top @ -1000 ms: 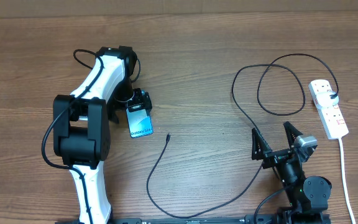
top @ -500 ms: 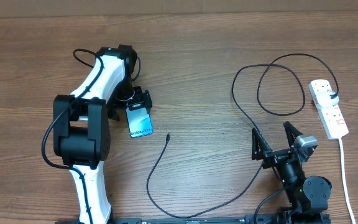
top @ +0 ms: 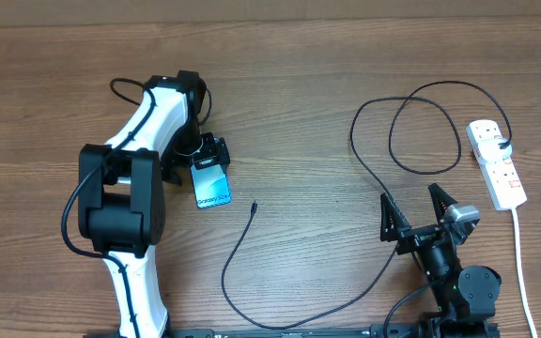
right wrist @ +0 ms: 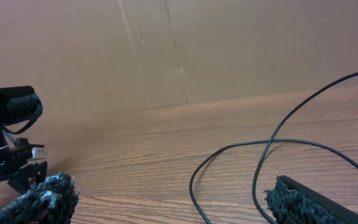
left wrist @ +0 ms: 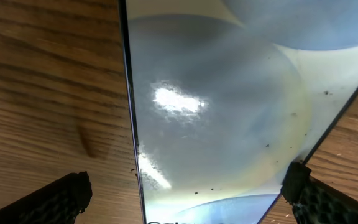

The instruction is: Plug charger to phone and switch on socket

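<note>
The phone point(top: 212, 191), with its blue screen up, lies flat on the wooden table left of centre. My left gripper point(top: 209, 160) stands open over its far end, one finger on each side. In the left wrist view the phone point(left wrist: 229, 112) fills the frame between the spread fingertips of the left gripper point(left wrist: 188, 196). The right pad is close to the phone's edge and the left pad stands apart from it. The charger's connector tip point(top: 254, 206) lies free just right of the phone. Its black cable point(top: 383, 188) loops across to the socket point(top: 496, 169) at the right edge. My right gripper point(top: 413, 208) is open and empty.
The socket's white cord point(top: 522, 263) runs down the right edge to the front. In the right wrist view the open right gripper point(right wrist: 176, 202) looks over loops of the black cable point(right wrist: 272, 143), and a cardboard wall point(right wrist: 229, 50) stands behind the table. The left arm point(top: 125, 188) spans the left side.
The left gripper has shifted very slightly over the phone. The right arm, the cable and the socket have not moved.
</note>
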